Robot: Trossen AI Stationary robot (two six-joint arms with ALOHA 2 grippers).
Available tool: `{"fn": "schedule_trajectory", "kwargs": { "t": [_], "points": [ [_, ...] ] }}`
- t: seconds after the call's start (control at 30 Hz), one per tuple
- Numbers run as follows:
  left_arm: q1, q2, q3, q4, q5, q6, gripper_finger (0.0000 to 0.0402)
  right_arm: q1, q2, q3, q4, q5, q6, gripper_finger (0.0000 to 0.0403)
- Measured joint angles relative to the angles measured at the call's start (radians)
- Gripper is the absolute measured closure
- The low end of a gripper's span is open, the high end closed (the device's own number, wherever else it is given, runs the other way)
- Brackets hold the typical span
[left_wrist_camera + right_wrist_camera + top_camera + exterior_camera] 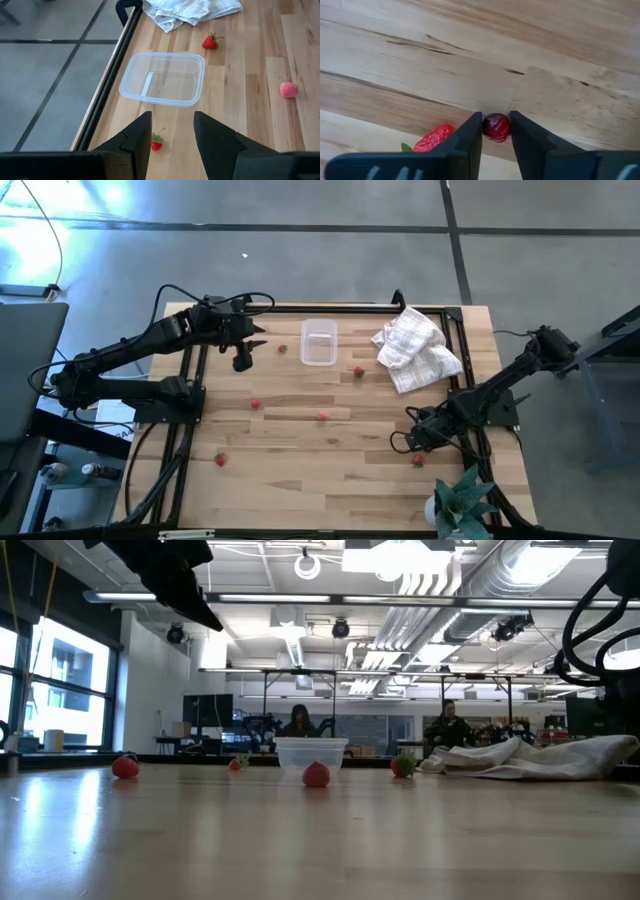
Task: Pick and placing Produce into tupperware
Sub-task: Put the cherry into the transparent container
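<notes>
- Right up at the lens, the right tool (496,131) has its fingers pinched on a small dark round piece (496,126), low over the tabletop (520,60) near the front right corner; a red strawberry (432,138) lies just beside it.
- To do this cleanly, I'd say lift straight up — any sideways drag could knock that strawberry rolling — and keep the pinch gentle, since a round piece like this may squirt out.
- The tupperware (318,342) sits near the back edge, about midway along, well apart from this grasp — a long carry.
- The tub looks empty, nothing in it yet.
- The left tool (172,131) hovers beside the tub, fingers spread, with a strawberry (157,144) below them.
- More red pieces (322,416) lie scattered across the tabletop; a white cloth (415,348) lies toward the back right corner.
</notes>
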Motion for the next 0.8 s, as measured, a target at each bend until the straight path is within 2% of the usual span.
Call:
{"fn": "schedule_trajectory", "kwargs": {
  "t": [0.23,0.5,0.8],
  "points": [
    [0.000,0.000,0.000,0.000,0.000,0.000,0.0266,-0.013,0.000,0.016,0.005,0.013,-0.040,0.0316],
    [0.000,0.000,0.000,0.009,-0.001,0.000,0.0266,-0.096,-0.039,0.069,-0.003,0.080,-0.132,0.0316],
    [-0.001,0.000,0.000,0.008,-0.023,0.002,0.0266,-0.292,-0.093,0.160,0.013,0.195,-0.417,0.0316]
  ]
}}
